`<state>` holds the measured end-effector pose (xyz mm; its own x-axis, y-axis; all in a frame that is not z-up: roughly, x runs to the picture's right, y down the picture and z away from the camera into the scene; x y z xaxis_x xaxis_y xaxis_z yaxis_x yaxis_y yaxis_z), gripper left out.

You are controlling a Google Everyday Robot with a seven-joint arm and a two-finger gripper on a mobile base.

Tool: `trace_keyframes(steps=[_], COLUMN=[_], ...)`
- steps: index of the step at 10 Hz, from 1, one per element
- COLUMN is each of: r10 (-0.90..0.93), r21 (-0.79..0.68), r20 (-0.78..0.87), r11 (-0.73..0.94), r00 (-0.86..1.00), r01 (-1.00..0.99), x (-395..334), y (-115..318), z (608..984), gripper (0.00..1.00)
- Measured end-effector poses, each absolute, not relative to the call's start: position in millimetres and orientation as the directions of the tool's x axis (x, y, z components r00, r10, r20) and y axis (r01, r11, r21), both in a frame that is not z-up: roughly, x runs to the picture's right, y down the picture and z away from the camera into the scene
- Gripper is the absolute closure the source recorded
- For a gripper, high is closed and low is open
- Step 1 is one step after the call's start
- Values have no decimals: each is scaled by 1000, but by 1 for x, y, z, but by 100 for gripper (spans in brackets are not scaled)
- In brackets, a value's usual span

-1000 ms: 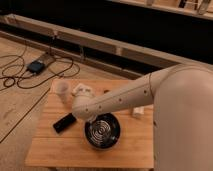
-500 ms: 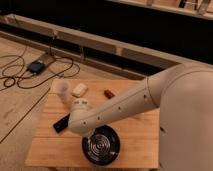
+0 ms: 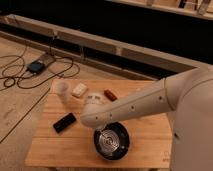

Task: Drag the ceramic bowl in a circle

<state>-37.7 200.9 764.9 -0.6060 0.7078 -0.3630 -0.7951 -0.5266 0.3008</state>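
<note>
Now the ceramic bowl (image 3: 112, 141) nearer the table's (image 3: 55, 147) front edge; gripper (image 3: 103, 132) clenched on its rim.

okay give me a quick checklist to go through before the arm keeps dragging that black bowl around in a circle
1. Hand at the ceramic bowl: ok, it sits at the bowl's far left rim.
2. Hand shut: ok. Whether it actually pinches the rim: cannot tell, the wrist hides the contact.
3. Bowl on the wooden table: ok, upright, but near the front edge.
4. Room toward the front edge: not ok, little table left there.
5. Black slab to the bowl's left: ok, apart from it, though on a leftward path.
6. Translucent cup and small items at the back: ok, well away.
</note>
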Motion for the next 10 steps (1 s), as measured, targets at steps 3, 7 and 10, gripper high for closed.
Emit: trace_keyframes(steps=[3, 7, 10], r10=[722, 722, 717], r21=[306, 356, 369], r20=[-350, -328, -321], r11=[-514, -504, -507], r00=[-597, -610, -619], r01=[-801, -787, -779], x=[-37, -22, -17], y=[190, 189, 185], z=[780, 800, 807], gripper=[69, 31, 20])
